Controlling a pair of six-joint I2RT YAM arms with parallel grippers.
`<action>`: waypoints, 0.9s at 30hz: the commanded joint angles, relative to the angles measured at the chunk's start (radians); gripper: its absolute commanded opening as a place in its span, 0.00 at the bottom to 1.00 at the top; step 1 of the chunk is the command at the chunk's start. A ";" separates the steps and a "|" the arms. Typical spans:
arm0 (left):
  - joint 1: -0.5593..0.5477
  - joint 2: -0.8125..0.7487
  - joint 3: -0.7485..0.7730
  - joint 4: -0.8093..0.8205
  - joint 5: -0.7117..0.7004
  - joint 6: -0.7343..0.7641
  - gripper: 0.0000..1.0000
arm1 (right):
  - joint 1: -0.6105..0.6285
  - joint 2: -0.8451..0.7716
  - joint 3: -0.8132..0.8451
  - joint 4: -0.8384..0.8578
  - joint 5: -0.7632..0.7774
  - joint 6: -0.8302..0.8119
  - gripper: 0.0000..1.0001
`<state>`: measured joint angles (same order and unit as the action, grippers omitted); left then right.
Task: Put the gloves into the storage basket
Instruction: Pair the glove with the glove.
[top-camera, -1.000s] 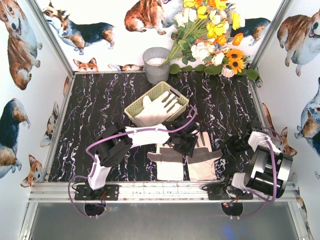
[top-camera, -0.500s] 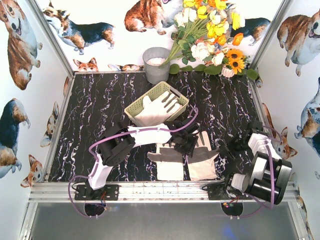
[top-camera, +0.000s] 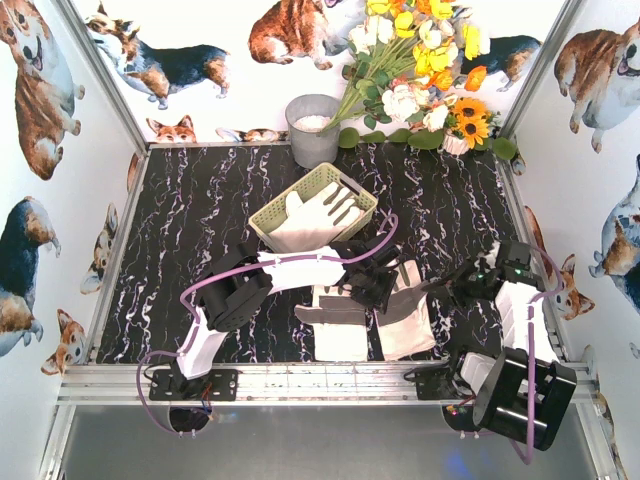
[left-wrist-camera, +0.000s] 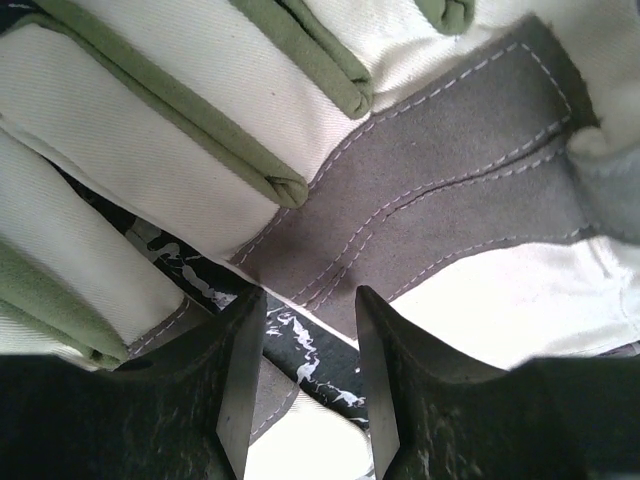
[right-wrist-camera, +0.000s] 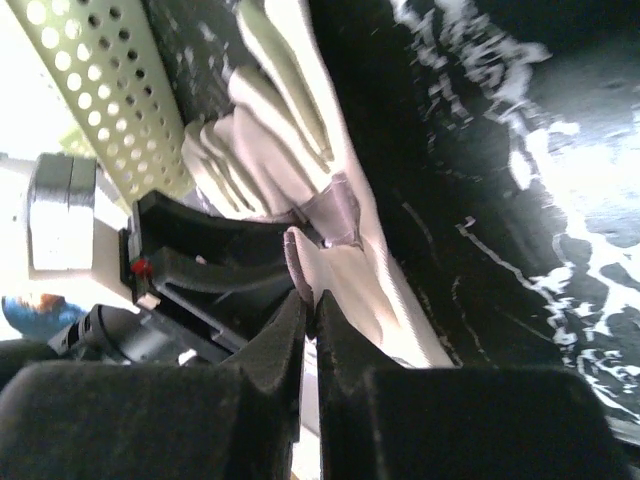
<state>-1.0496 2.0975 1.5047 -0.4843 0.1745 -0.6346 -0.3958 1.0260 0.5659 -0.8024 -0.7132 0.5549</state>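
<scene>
The pale green storage basket (top-camera: 290, 190) stands mid-table and holds one cream glove (top-camera: 305, 225). Two more gloves lie side by side in front of it: a left one (top-camera: 338, 335) and a right one (top-camera: 410, 325) with a grey palm patch (left-wrist-camera: 450, 210). My left gripper (top-camera: 378, 290) hovers low over their fingers. Its jaws are open (left-wrist-camera: 310, 370), astride a strip of black table between the two gloves. My right gripper (top-camera: 440, 290) is at the right glove's outer edge, shut (right-wrist-camera: 312, 300) on a flap of that glove (right-wrist-camera: 350, 270). The basket wall (right-wrist-camera: 110, 90) shows beyond.
A grey metal bucket (top-camera: 313, 125) and a bunch of artificial flowers (top-camera: 420, 80) stand at the back wall. Corgi-print panels close in both sides. An aluminium rail (top-camera: 300, 380) runs along the near edge. The left arm's purple cable (top-camera: 300, 265) loops above the gloves.
The right arm closed its jaws on the right glove's edge and lifted it. The left gripper crept slightly right and lower, its jaws narrowing a little.
</scene>
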 joint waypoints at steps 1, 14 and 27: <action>0.002 0.015 0.028 -0.002 -0.012 -0.009 0.36 | 0.071 -0.034 0.006 0.001 -0.107 0.012 0.00; 0.023 -0.221 0.000 -0.084 -0.174 -0.038 0.63 | 0.198 -0.127 0.057 0.048 -0.037 0.117 0.00; 0.268 -0.649 -0.459 -0.098 -0.110 -0.029 0.69 | 0.336 -0.132 0.134 0.023 0.040 0.115 0.00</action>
<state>-0.8501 1.5108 1.1469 -0.5716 -0.0044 -0.6975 -0.0990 0.9066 0.6399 -0.7929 -0.6884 0.6613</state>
